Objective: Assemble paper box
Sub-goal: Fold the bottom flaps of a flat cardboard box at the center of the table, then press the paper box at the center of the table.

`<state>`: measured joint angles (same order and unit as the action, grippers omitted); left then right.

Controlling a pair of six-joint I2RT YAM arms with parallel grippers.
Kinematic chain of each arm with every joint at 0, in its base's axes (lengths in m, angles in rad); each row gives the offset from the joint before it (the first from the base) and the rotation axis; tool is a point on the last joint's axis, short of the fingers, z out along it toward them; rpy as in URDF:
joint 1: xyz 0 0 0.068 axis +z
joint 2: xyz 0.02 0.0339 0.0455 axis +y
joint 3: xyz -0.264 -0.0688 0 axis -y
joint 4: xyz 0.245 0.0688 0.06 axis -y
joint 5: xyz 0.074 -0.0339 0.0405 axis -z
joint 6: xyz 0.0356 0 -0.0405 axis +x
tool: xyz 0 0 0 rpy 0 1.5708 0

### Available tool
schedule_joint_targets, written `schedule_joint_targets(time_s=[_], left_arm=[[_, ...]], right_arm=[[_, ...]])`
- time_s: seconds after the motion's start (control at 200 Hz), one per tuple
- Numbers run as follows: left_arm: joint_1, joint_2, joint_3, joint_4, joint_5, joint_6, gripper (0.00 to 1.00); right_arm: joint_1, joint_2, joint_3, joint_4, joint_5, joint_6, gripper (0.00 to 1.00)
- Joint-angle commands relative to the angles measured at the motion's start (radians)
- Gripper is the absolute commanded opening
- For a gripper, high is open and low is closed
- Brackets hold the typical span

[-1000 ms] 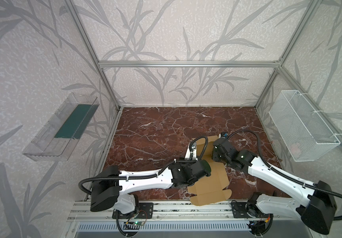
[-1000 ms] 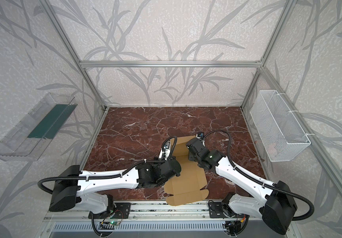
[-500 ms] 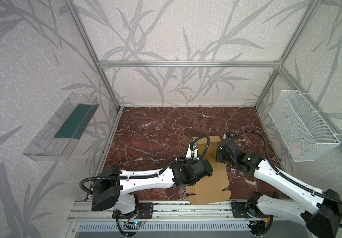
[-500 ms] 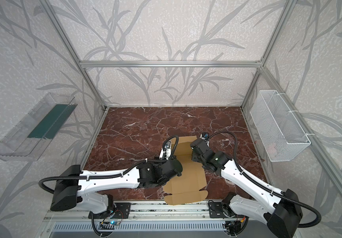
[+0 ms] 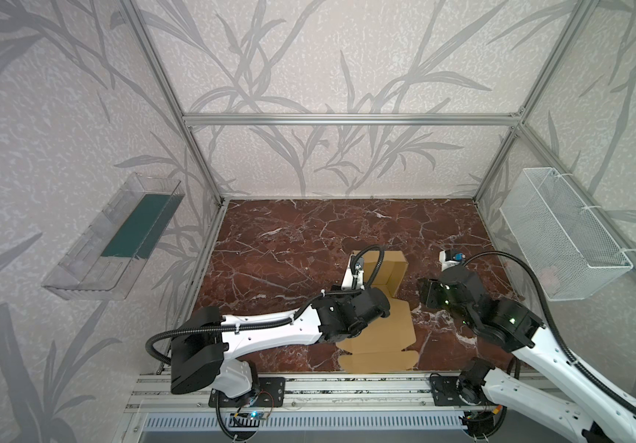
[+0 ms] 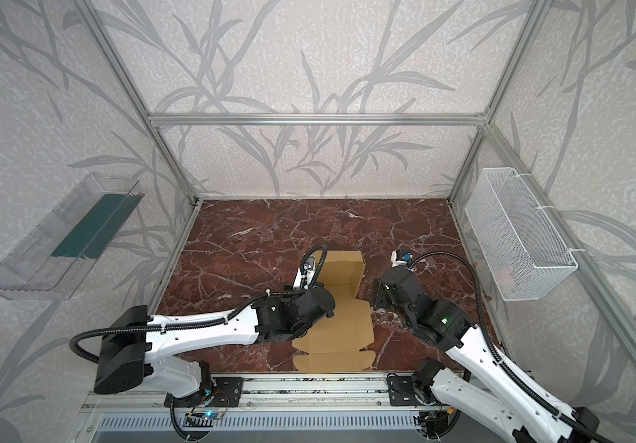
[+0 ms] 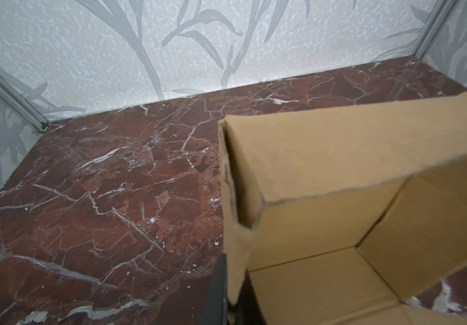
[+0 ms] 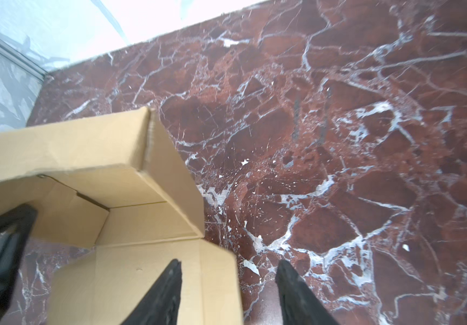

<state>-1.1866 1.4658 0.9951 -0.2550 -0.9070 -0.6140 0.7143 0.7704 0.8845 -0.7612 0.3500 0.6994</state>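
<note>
The tan-brown corrugated cardboard paper box (image 5: 389,333) sits half-folded near the front edge of the red marble desk (image 5: 289,237). The left end effector (image 7: 231,298) stays pinched on its left wall. The right end effector (image 8: 228,267), earlier at the box, has spread and drawn back rightward.

In a top view the tan paper box (image 5: 399,326) lies half-formed on the red-brown marble tabletop (image 5: 289,245) near its front edge. Its far end is folded up into low walls, while the nearer panels and the front flap lie flat. The left arm (image 5: 270,331) reaches across from the near left with its black wrist covering the box's left side, and the right gripper (image 5: 423,293) hangs just beside the box's right edge, apart from it. A clear plastic tray (image 5: 79,284) with a green liner hangs on the left wall and a white wire-mesh basket (image 5: 561,237) hangs on the right wall.
</note>
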Motion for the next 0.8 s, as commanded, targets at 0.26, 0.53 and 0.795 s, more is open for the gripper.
schedule_joint_targets(time_s=[0.26, 0.53, 0.795], left_arm=[[0.024, -0.144, -0.104, 0.096, 0.088, 0.084, 0.0], [0.025, -0.297, -0.196, 0.128, 0.196, 0.129, 0.0], [0.028, -0.424, -0.295, 0.266, 0.428, 0.205, 0.0]], right_arm=[[-0.017, 0.019, 0.023, 0.062, -0.02, -0.1, 0.59], [-0.171, 0.092, -0.014, 0.201, -0.276, -0.104, 0.62], [-0.219, 0.193, -0.096, 0.41, -0.499, -0.021, 0.62]])
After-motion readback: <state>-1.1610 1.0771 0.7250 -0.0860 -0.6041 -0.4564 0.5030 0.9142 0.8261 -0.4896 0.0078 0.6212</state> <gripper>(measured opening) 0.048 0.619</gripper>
